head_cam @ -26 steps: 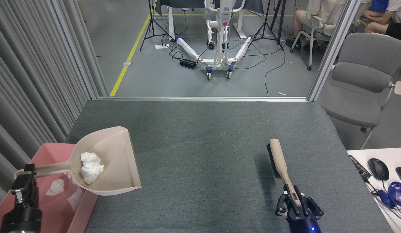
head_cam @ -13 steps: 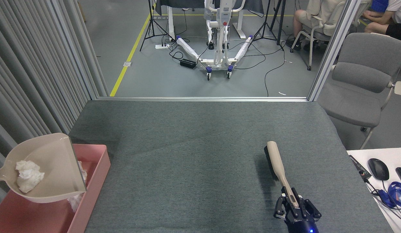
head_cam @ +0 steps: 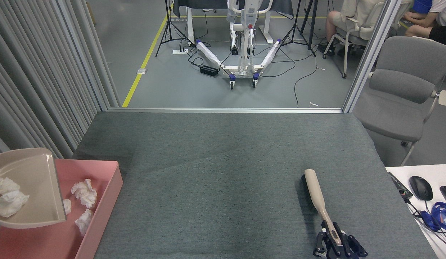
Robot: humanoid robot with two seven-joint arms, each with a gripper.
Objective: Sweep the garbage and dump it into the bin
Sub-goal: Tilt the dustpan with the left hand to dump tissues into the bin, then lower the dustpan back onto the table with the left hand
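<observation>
Head view. Pink bin (head_cam: pixel 113 180): lower left on the grey table (head_cam: pixel 223 154), holding three paper wads (head_cam: pixel 85 190). Beige dustpan (head_cam: pixel 32 172): above the bin's left part, two more wads (head_cam: pixel 8 201) inside; left gripper out of frame. Right gripper (head_cam: pixel 336 244): bottom edge, fingers clamped on the handle of a beige brush (head_cam: pixel 314 190) lying on the table.

No text, label or number is legible anywhere.

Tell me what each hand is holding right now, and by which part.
The right hand grips the brush by its handle end. The left hand is out of view; the dustpan hangs over the pink bin.
</observation>
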